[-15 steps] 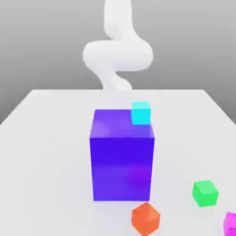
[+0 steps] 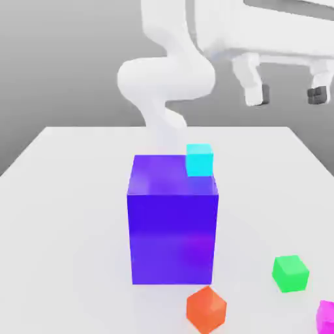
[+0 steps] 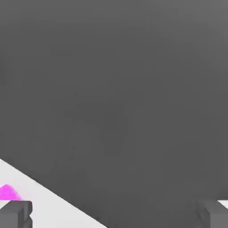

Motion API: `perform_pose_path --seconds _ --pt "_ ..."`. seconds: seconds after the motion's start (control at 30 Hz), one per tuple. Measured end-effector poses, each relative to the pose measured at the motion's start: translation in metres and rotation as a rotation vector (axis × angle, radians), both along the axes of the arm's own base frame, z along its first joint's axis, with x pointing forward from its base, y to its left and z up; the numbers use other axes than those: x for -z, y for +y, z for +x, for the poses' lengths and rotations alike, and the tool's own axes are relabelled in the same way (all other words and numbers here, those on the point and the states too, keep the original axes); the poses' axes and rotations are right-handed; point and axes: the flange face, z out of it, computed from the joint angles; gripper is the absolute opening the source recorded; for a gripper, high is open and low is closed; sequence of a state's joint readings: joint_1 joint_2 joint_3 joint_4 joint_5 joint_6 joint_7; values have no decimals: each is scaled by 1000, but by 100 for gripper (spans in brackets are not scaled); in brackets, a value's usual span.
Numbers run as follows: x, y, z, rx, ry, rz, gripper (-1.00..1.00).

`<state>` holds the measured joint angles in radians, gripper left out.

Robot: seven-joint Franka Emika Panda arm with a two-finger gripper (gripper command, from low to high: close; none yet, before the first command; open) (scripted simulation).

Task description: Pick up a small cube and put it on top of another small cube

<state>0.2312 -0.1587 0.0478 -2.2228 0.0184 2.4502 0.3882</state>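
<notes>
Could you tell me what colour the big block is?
Blue-violet block, clearest in the exterior view.

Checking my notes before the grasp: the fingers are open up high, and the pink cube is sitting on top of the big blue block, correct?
Not quite. The cube on the big blue block is cyan. The pink cube lies on the table at the exterior view's lower right. The fingers are indeed open up high, as the exterior view shows.

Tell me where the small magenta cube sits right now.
The small magenta cube sits on the white table at the exterior view's lower right edge, just right of the green cube and cut off by the frame.
</notes>
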Motion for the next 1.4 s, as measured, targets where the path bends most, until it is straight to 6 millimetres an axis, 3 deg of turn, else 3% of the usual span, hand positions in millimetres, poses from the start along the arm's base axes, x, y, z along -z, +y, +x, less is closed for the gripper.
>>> perform_pose_path --seconds 0.17,0.27,0.47,0.53,0.67,0.7,0.9,0.97,1.07,1.2,1.4 --pt "83 58 9 -203 98 -72 0" --pt "136 82 10 -307 157 -113 0" --pt "244 129 -8 -530 273 -193 0" --pt "280 142 -18 -598 307 -215 0" --pt "343 147 -22 -626 321 -224 0" --pt "352 147 -23 -627 322 -224 -100" --pt "356 147 -23 -627 323 -224 -100" --pt "340 147 -22 -628 323 -225 -100" --pt "299 147 -24 -626 324 -224 -100" --pt "271 137 -56 -581 328 -215 -100" --pt "245 115 -117 -502 335 -201 -100"
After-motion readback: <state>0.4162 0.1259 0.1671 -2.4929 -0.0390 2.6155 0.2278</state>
